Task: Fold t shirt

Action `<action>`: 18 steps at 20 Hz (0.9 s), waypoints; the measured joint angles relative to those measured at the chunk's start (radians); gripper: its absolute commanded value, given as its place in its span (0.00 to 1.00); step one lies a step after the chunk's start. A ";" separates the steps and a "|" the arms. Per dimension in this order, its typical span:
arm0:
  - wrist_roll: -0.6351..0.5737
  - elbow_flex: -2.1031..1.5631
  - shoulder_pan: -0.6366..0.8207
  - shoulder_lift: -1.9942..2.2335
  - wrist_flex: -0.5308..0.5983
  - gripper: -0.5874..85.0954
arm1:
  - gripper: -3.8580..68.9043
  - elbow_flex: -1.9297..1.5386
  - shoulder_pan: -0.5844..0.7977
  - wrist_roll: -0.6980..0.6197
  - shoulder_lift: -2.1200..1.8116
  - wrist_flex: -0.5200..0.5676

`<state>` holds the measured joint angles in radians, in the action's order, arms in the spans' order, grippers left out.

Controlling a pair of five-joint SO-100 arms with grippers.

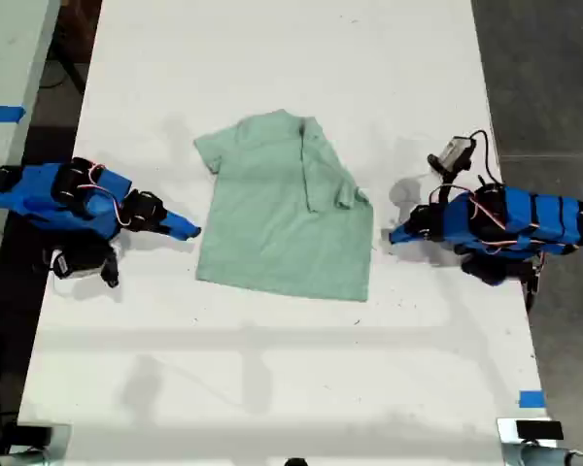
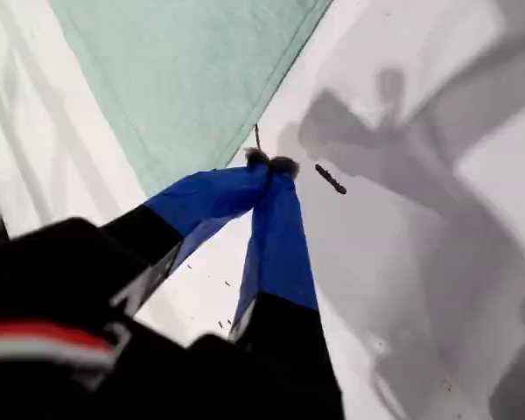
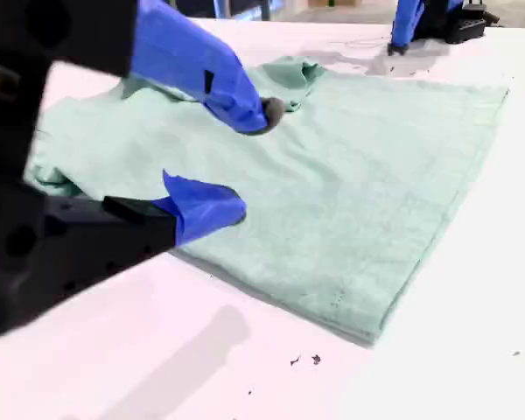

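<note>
The pale mint-green t shirt (image 1: pixel 284 209) lies flat on the white table, its sleeve on the exterior view's right folded in over the body. My first gripper (image 2: pixel 271 163) is shut with nothing in it, its tips (image 1: pixel 398 235) on the table just off the shirt's (image 2: pixel 184 79) side edge at the exterior view's right. My second gripper (image 3: pixel 249 162) is open at the opposite side edge of the shirt (image 3: pixel 350 192), on the exterior view's left (image 1: pixel 189 231). Nothing is between its blue fingers (image 3: pixel 201 208).
The white table (image 1: pixel 272 369) runs well past the shirt on every side. Small dark specks (image 2: pixel 330 179) lie on it beside my first gripper. The table's side edges run beneath both arms. Blue tape (image 1: pixel 531 398) marks the exterior view's lower right.
</note>
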<state>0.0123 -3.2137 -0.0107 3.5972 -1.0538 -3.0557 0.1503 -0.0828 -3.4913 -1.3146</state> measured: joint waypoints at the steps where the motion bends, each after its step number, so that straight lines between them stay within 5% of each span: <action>1: 0.002 0.000 0.000 0.000 0.000 0.00 | 0.02 0.000 0.000 0.000 0.000 0.000; 4: 0.055 -0.003 0.158 0.000 0.000 0.00 | 0.02 0.000 0.000 0.000 0.000 0.000; 8: 0.083 0.000 0.166 0.000 0.000 0.01 | 0.02 0.000 0.000 0.000 0.000 0.000; 10: 0.038 0.066 0.249 -0.008 -0.015 0.13 | 0.02 0.000 0.000 0.000 0.000 0.000; 18: -0.693 0.738 1.023 -1.051 0.003 0.27 | 0.02 0.000 0.000 0.000 0.000 0.000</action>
<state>-0.6811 -2.4758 1.0124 2.5464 -1.0508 -3.0557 0.1503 -0.0828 -3.4913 -1.3146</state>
